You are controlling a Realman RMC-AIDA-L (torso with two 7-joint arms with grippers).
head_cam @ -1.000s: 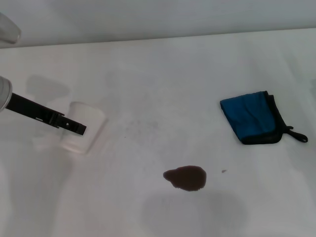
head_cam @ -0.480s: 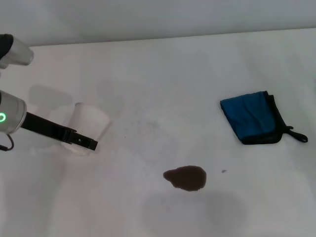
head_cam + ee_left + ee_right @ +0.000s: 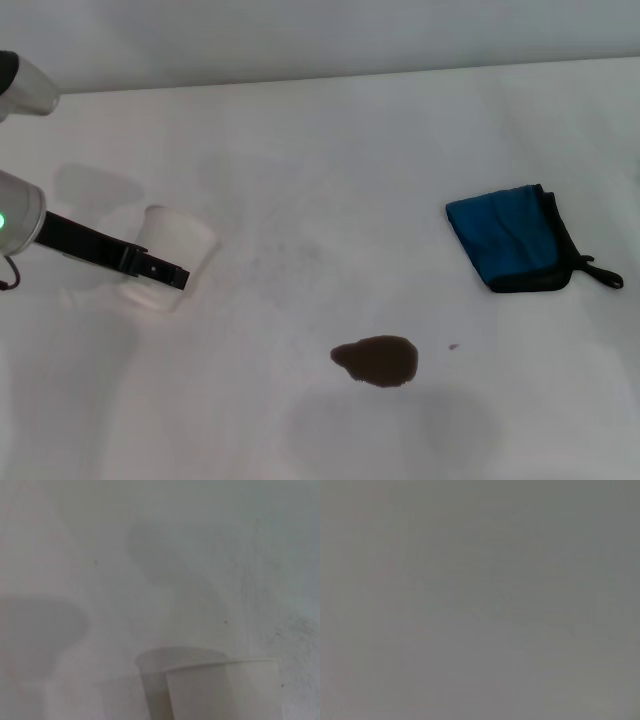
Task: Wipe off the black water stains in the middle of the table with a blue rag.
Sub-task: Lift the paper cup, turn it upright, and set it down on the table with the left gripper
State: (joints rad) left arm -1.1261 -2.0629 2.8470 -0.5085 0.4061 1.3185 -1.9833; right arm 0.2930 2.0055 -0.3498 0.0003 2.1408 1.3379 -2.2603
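Wiping was not yet begun: the blue rag (image 3: pixel 512 239) lay untouched right of the black water stains (image 3: pixel 378 360). The left gripper (image 3: pixel 165 273) was at a paper cup (image 3: pixel 170 255), its grip on it not possible to tell. Fetching the rag was judged next.

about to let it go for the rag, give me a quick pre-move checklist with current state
1. Blue rag lying free on the table, nothing on it: ok.
2. Black water stains unwiped, apart from the rag: ok.
3. Left gripper away from the rag: ok, it is at the white paper cup, on the far side of the stain.
4. Left gripper's grip on the cup: cannot tell.
5. Right gripper ready: cannot tell, not in view.
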